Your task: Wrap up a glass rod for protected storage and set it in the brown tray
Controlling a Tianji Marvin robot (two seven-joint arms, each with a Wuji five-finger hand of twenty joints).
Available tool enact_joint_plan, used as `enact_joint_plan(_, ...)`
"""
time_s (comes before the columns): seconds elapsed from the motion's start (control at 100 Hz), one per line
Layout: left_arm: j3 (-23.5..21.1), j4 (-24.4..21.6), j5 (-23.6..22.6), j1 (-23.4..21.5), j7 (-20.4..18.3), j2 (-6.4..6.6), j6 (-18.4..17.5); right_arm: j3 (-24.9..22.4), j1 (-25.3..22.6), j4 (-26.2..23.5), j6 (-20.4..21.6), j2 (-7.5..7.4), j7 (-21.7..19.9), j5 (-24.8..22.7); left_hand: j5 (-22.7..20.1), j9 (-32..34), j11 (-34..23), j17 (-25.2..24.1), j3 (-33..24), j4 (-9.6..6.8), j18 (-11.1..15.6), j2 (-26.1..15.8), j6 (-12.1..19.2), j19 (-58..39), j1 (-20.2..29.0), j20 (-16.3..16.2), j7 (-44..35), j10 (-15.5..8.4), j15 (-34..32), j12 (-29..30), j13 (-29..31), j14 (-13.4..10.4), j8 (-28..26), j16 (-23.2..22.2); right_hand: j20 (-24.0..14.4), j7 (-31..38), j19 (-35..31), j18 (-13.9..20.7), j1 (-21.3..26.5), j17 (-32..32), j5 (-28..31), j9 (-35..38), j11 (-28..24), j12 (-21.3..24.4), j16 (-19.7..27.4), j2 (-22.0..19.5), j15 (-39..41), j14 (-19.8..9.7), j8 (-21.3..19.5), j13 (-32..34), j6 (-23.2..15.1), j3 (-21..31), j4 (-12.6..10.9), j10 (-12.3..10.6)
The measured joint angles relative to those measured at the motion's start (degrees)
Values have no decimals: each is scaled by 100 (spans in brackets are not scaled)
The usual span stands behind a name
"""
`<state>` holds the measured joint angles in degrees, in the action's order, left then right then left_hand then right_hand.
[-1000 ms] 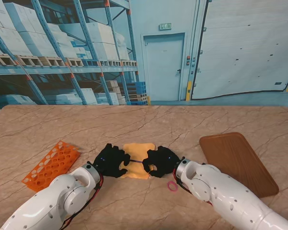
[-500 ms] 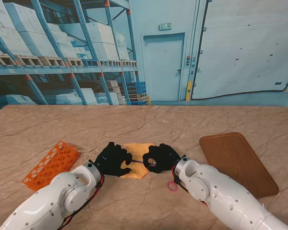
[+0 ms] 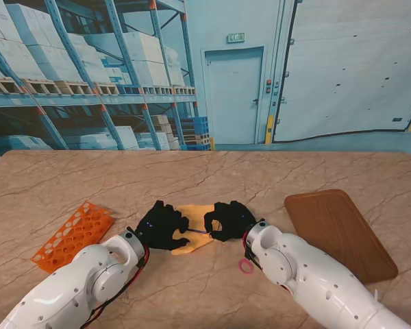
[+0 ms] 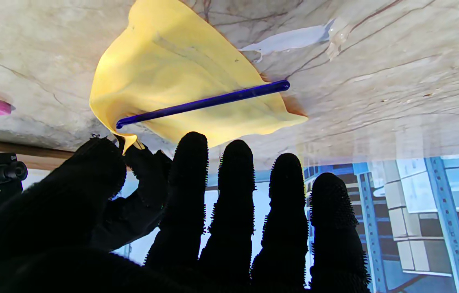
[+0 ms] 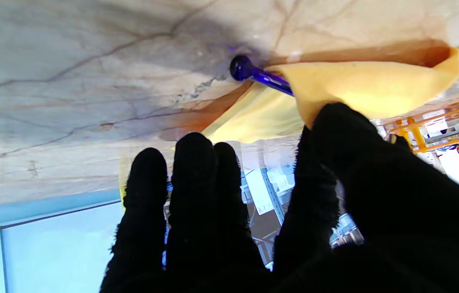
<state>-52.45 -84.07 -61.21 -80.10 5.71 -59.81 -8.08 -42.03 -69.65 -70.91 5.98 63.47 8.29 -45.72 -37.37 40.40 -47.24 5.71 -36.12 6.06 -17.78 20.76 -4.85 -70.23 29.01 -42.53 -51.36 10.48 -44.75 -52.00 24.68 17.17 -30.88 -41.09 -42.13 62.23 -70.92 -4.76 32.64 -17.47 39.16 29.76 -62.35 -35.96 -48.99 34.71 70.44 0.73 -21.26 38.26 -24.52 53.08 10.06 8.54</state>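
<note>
A thin blue glass rod [image 3: 196, 232] lies across a yellow cloth [image 3: 192, 218] on the table between my two black-gloved hands. In the left wrist view the rod [image 4: 203, 103] rests on the cloth [image 4: 172, 69]. My right hand [image 3: 229, 219] pinches a corner of the cloth between thumb and forefinger and holds it raised over the rod's end [image 5: 242, 68]. My left hand [image 3: 161, 225] hovers at the cloth's left side, its fingers [image 4: 235, 191] straight and apart, holding nothing. The brown tray [image 3: 339, 233] lies to the right of my right arm.
An orange tube rack [image 3: 74, 235] lies at the left, beside my left forearm. A small pink ring [image 3: 246, 266] sits on the table near my right wrist. The marble table stretches away beyond the cloth.
My right hand has lifted the cloth's near right corner and moved it farther from me and leftward. The flat square cloth is now folded up toward the rod. The left hand shifted slightly.
</note>
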Motion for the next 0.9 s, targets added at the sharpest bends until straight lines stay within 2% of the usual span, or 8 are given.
enact_joint_plan(0.24,19,113,-126,47,62,12,-69,105,131,109,-196,57,54,54,195,-203,155,-117,407,0,3,18,-139,6,-498,7,253,-1,188,25,-73,0,0,0,61,0,2,-47,73,4,0,0,3,13,65,-34,-7,38,-2,0,77,-4,0,60)
enact_joint_plan(0.51,202,176,-44,179,-73,29,47,123,192,170,-315,98,130,81,354,-354,362,-252,625,0,3,128,-213,167,-501,61,603,-1,420,99,-293,0,72,14,65,-1,2,-49,101,6,-8,0,7,78,124,-93,-68,62,-10,-5,90,-12,0,67)
enact_joint_plan(0.6,268,182,-12,233,-249,32,74,97,190,170,-344,114,148,114,349,-350,363,-264,256,0,3,373,-214,212,-496,61,648,-1,435,107,-293,0,81,17,66,-2,2,-49,102,27,-9,0,7,79,126,-93,-68,68,-13,-5,90,-12,0,69)
enact_joint_plan(0.69,336,218,-40,277,-246,39,69,69,185,164,-364,121,169,118,345,-331,362,-263,-258,0,3,513,-214,213,-465,61,650,-1,454,108,-262,0,81,20,68,-2,2,-51,102,44,-9,0,7,81,131,-93,-68,70,-18,-5,90,-12,0,70)
enact_joint_plan(0.76,359,236,-88,290,-237,42,63,59,184,161,-380,124,186,118,209,-211,363,-227,-728,-1,4,560,-214,213,-197,61,594,-1,402,108,-189,0,72,22,70,-2,2,-50,103,53,-9,0,7,82,139,-93,-70,91,-40,-100,91,-12,1,70)
enact_joint_plan(0.8,365,241,-109,292,-232,43,62,53,182,159,-394,127,191,121,180,-96,276,-160,-973,9,4,850,-179,209,211,60,362,-1,335,109,-53,0,156,22,71,-2,2,-51,103,54,-9,0,7,83,139,-93,-70,99,-43,-47,92,-12,1,71)
enact_joint_plan(0.87,399,267,-114,303,-154,44,83,44,178,150,-428,130,191,134,146,113,190,-51,-1082,304,4,1158,84,136,857,49,-158,-5,194,-82,95,0,455,22,71,-2,2,-51,103,55,-9,0,7,84,140,-93,-70,100,-44,-47,96,-12,1,84)
enact_joint_plan(0.9,431,288,-111,315,-85,44,111,40,175,144,-446,131,190,141,134,185,190,-8,-1121,304,4,1143,163,104,1047,49,-350,-7,127,-297,124,0,525,22,72,-2,2,-52,103,55,-9,0,7,84,140,-93,-70,100,-46,-47,101,-12,1,93)
